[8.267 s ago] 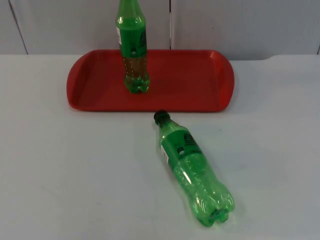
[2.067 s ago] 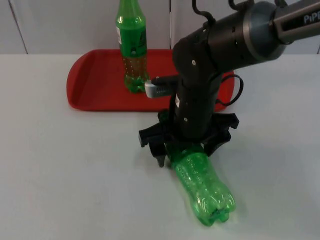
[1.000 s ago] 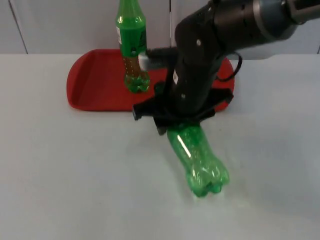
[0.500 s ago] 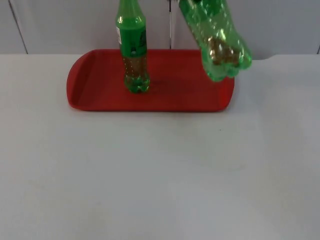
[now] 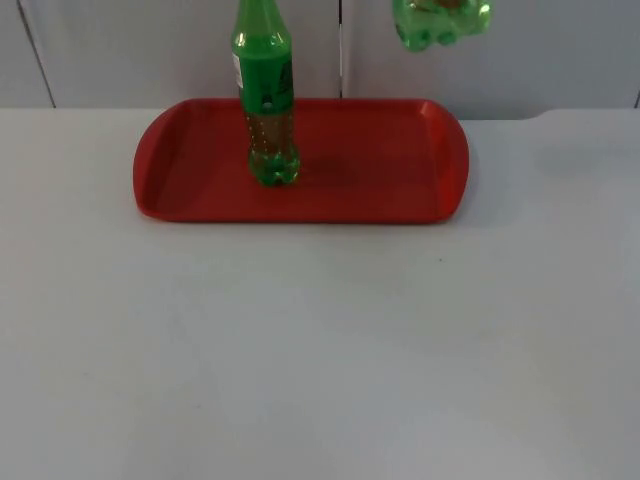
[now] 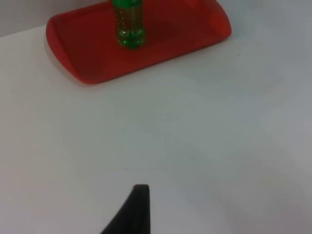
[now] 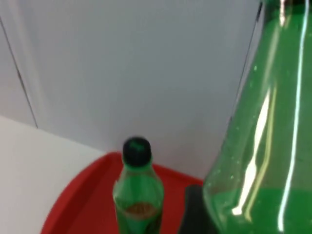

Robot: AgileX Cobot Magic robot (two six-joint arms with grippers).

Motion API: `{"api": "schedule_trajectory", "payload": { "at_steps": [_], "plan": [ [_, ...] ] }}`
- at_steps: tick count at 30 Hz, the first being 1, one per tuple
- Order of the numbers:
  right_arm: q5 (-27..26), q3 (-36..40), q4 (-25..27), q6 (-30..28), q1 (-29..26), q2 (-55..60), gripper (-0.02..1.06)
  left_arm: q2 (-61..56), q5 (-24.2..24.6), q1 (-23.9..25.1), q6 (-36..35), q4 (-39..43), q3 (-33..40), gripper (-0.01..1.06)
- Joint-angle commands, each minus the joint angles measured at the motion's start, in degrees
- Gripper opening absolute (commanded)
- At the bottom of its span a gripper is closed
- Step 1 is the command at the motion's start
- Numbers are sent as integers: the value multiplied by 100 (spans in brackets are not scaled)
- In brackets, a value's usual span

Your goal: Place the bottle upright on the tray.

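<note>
White tabletop carries a red tray (image 5: 420,190) with one green bottle (image 5: 266,100) standing; right gripper's fingers, I judge, hold another bottle (image 5: 442,20) aloft above it, needing lowering upright. Left gripper (image 6: 134,209) waits, fingers' state unclear.

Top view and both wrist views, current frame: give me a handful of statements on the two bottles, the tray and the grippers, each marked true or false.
1. A green bottle stands upright on the red tray. True.
2. The second bottle lies on its side on the white table. False: it hangs in the air above the tray's right end.
3. The standing bottle has lost its cap. False: the right wrist view shows a dark cap on it.
4. The lifted bottle looms close in the right wrist view. True.
5. The left gripper hovers directly over the tray. False: it waits over bare table, short of the tray.
</note>
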Motion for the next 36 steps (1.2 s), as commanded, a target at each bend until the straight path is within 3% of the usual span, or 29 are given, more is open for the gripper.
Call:
{"api": "schedule_trajectory", "payload": {
  "at_steps": [1,5,11,15,16,19,21,23,26,27,30,36],
  "plan": [
    [-444,6,-471,341,-3,-97,0,-19,-66,-32,-7,43,27,105],
    [-1256,6,-538,378,-356,-97,0,-19,-66,-32,-7,43,27,105],
    [-2025,19,-538,445,-942,-97,0,-19,-66,-32,-7,54,27,105],
    [-3569,368,-611,346,-1407,-97,0,-19,-66,-32,-7,54,27,105],
    [-3569,368,-611,346,-1407,-97,0,-19,-66,-32,-7,54,27,105],
    [-4459,734,-498,-67,-1701,-97,0,-19,-66,-32,-7,54,27,105],
    [-4499,805,-222,-409,-1770,-97,0,-19,-66,-32,-7,54,27,105],
    [-4619,990,670,-1403,-1893,-97,0,-19,-66,-32,-7,54,27,105],
    [-5251,1264,1863,-2627,-2012,-60,0,-19,-66,-32,-7,67,27,105],
    [-5251,1264,1863,-2627,-2012,-60,0,-19,-66,-32,-7,67,27,105],
    [-5508,1305,2212,-3421,-2043,149,0,-19,-66,-32,-7,67,27,105],
    [-5693,1305,2366,-3293,-2043,415,0,-19,-66,-32,-7,67,27,105]
  ]
}}
